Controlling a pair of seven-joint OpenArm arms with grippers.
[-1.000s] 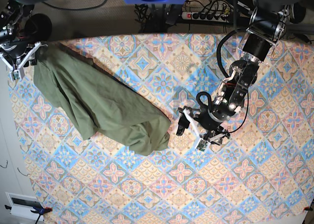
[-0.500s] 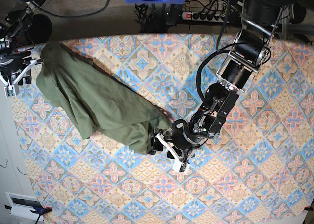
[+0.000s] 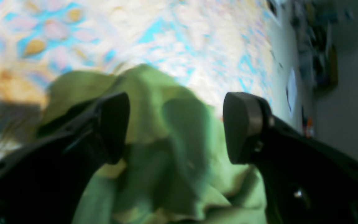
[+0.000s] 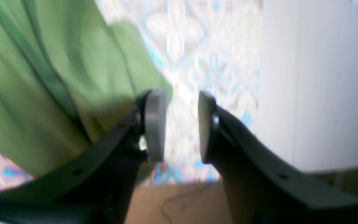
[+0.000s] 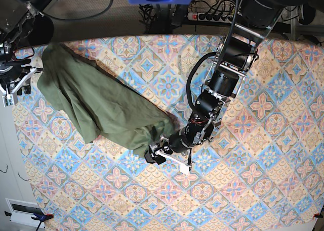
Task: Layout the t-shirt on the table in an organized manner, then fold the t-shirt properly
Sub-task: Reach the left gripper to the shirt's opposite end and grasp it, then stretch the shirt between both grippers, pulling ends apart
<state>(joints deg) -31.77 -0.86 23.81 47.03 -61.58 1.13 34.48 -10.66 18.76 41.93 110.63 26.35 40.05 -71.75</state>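
While t-shirt [image 5: 104, 107] lies bunched on table [image 5: 263, 155] — left end effector [image 3: 174, 127] spread wide over hem, right end effector [image 4: 177, 126] parted, empty.

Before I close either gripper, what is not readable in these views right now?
- Base view: the t-shirt is bunched, so collar and sleeves are hidden in folds.
- Left wrist view: blur hides which shirt edge lies between the left gripper fingers.
- Right wrist view: blur; right gripper contact with the shirt unclear.

base: overhead, far | wrists: close, oblique | shared: t-shirt [image 5: 106, 109]
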